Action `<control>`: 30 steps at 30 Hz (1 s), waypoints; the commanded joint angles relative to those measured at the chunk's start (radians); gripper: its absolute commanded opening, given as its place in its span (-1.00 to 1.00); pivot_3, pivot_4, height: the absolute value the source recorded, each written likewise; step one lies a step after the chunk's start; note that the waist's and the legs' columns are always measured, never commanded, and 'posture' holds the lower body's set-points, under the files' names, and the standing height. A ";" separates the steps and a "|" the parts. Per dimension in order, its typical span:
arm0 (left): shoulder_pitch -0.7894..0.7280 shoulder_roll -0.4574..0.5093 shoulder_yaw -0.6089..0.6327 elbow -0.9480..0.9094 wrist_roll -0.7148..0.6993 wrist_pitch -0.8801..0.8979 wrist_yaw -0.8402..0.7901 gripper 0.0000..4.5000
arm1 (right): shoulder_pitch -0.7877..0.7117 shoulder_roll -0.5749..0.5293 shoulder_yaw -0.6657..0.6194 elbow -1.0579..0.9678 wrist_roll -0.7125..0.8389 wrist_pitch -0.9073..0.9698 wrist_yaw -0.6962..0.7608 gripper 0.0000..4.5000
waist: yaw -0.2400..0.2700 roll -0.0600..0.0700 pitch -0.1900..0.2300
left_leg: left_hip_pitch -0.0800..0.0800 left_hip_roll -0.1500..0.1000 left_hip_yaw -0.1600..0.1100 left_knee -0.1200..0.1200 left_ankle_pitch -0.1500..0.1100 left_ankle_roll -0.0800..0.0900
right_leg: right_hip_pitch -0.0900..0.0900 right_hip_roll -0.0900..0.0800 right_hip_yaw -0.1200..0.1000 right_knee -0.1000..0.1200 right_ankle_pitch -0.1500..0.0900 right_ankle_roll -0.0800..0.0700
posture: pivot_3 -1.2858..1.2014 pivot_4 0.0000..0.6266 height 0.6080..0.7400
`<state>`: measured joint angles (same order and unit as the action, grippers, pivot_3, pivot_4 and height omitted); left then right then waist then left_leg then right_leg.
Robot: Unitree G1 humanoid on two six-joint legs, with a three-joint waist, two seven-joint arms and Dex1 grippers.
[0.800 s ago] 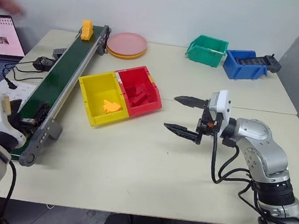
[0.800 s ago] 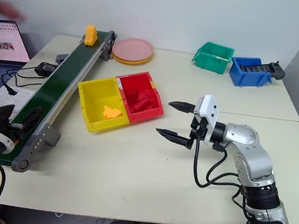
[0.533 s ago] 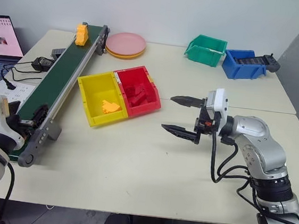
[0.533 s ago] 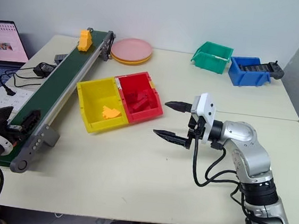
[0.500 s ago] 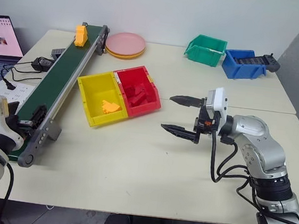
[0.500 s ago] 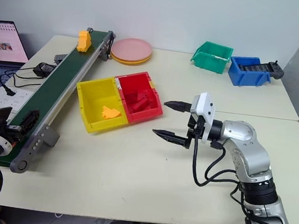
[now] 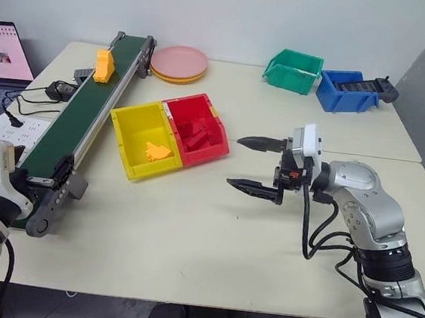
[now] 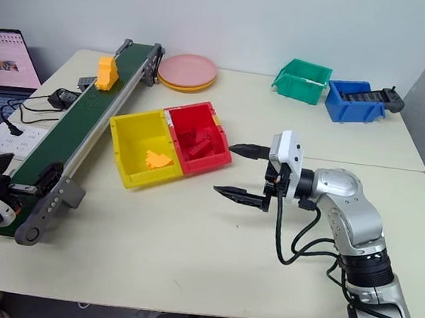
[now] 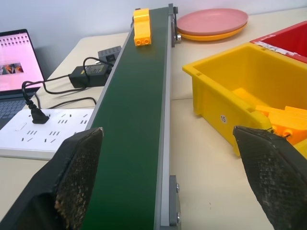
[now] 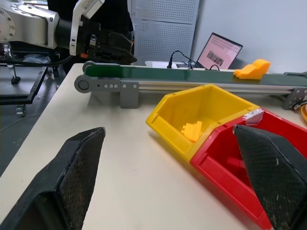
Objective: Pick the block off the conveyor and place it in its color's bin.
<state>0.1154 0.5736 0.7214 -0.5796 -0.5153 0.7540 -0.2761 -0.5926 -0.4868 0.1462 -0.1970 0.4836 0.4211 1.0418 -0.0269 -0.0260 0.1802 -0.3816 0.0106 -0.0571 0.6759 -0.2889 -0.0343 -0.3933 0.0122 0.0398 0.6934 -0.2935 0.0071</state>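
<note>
The small orange-yellow studded plastic block [image 7: 102, 65] rides the far part of the long dark green conveyor [image 7: 80, 118]. The yellow rectangular plastic bin [image 7: 132, 124] sits just right of it. Both the left gripper [image 9: 168, 191] and right gripper [image 7: 255, 163] have jaws wide apart, holding nothing.

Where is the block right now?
The block rides on the conveyor near its far end, on the robot's left, beyond the yellow bin and short of the pink plates.
</note>
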 commanded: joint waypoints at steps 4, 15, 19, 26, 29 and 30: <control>-0.020 0.030 0.005 0.008 0.000 0.027 0.012 0.99 | -0.023 -0.024 0.010 -0.085 0.016 0.086 -0.014 1.00 | -0.001 0.000 0.000 | 0.000 0.000 0.000 0.000 0.000 0.000 | 0.000 0.000 0.001 -0.001 0.000 0.000 | 0.03 -0.52 1.00; -0.054 0.047 0.001 0.067 0.014 0.024 0.012 0.99 | -0.018 -0.026 -0.006 -0.107 0.075 0.067 0.063 1.00 | -0.001 0.000 0.000 | 0.000 0.000 0.000 0.000 0.000 0.000 | 0.000 0.000 0.001 -0.002 0.000 0.000 | 0.03 -0.52 1.00; -0.066 0.043 0.009 0.083 0.009 0.034 0.022 0.99 | -0.012 -0.028 -0.003 -0.120 0.073 0.067 0.068 1.00 | -0.001 0.000 0.000 | 0.000 0.000 0.000 0.000 0.000 0.000 | 0.000 0.000 0.000 -0.002 0.000 0.000 | 0.03 -0.52 1.00; -0.075 0.070 0.020 0.119 0.002 0.068 0.011 0.99 | -0.015 -0.033 0.002 -0.135 0.068 0.079 0.069 1.00 | -0.001 0.000 0.000 | 0.000 0.000 0.000 -0.001 0.000 0.000 | 0.000 0.000 0.000 -0.002 0.000 0.000 | 0.03 -0.52 1.00; -0.082 0.115 0.022 0.172 -0.021 0.119 -0.027 0.99 | -0.022 -0.032 0.005 -0.136 0.065 0.079 0.069 1.00 | -0.001 0.000 0.000 | 0.000 0.000 0.000 -0.001 0.000 0.000 | 0.000 0.000 0.000 -0.002 0.000 0.000 | 0.03 -0.52 1.00; -0.086 0.128 0.022 0.190 -0.021 0.123 -0.034 0.99 | -0.023 -0.032 0.007 -0.134 0.063 0.079 0.069 1.00 | -0.001 0.000 0.000 | 0.000 0.000 0.000 -0.001 0.000 0.000 | 0.000 0.000 0.000 -0.002 0.000 0.000 | 0.03 -0.52 1.00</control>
<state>0.0425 0.6708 0.7117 -0.4048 -0.5280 0.8647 -0.2926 -0.5988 -0.5114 0.1638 -0.2992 0.5337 0.5081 1.1083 -0.0283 -0.0256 0.1805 -0.3818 0.0107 -0.0574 0.6750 -0.2890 -0.0343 -0.3934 0.0122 0.0396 0.6914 -0.2934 0.0071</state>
